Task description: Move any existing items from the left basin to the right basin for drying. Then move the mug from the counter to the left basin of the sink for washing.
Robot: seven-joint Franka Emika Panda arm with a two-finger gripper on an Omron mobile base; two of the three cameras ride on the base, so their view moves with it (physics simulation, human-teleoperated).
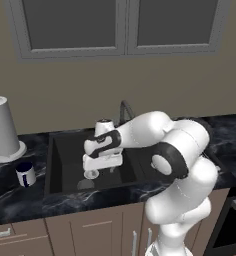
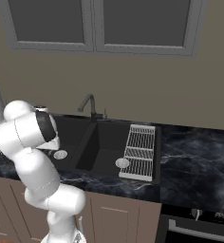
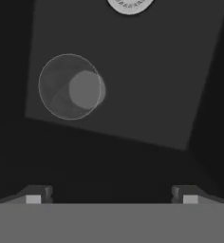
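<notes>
A grey handleless cup [image 3: 71, 86] stands upright on the floor of the black left basin [image 3: 147, 85], seen from above, with the round silver drain [image 3: 129, 4] beyond it. In the left base view the cup [image 1: 84, 184] is a faint grey shape near the basin's front wall. My gripper [image 3: 111, 194] hangs open above this basin with nothing between its fingertips [image 3: 35, 194]; the cup lies ahead and toward the left tip. The hand [image 1: 101, 169] hovers over the left basin [image 1: 65, 155]. The white-and-blue mug [image 1: 25, 174] stands on the black marble counter [image 1: 10, 200], left of the sink. The right basin [image 2: 104, 147] holds nothing.
A curved dark faucet [image 2: 88, 104] rises behind the sink's divider. A white dish rack [image 2: 140, 152] lies along the right basin's right side. A tall paper towel roll [image 1: 4, 130] stands behind the mug. My arm's elbow [image 1: 180, 150] blocks much of the sink's right part.
</notes>
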